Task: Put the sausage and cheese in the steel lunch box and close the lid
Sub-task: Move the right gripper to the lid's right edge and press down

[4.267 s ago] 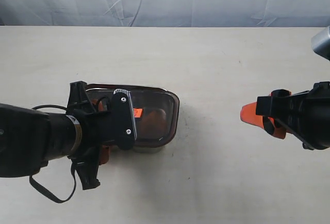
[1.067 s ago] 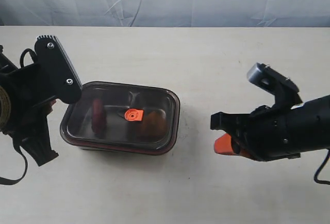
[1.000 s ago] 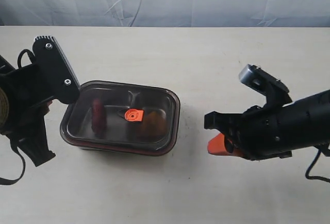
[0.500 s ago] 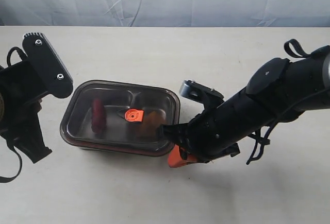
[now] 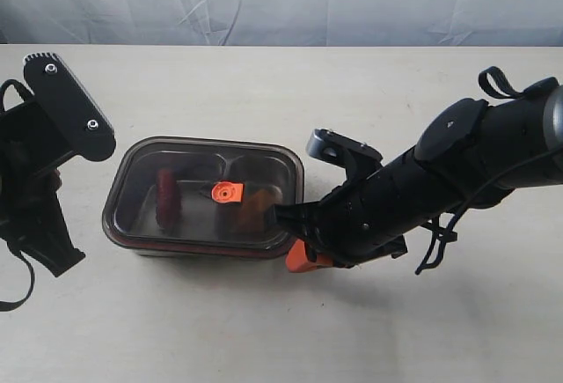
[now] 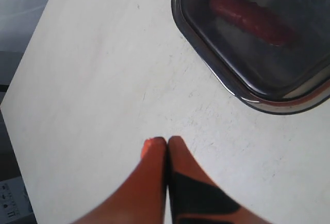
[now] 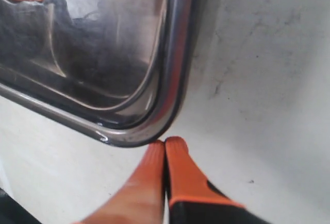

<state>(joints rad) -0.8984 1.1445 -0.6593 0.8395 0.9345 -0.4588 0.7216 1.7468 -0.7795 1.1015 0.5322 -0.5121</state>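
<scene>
Smoky lid [image 7: 93, 44] corner just beside right gripper [image 7: 165, 144]

Pale beige desk [image 5: 220, 330] w/ faint scuffs & specks, wrinkled grey-blue cloth backdrop [image 5: 281, 0] along far edge, soft even light, faint shadows

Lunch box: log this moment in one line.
lid: on steel lunch box | sausage, cheese: inside | right gripper: shut, tips at box corner | left gripper: shut, apart from box
</scene>
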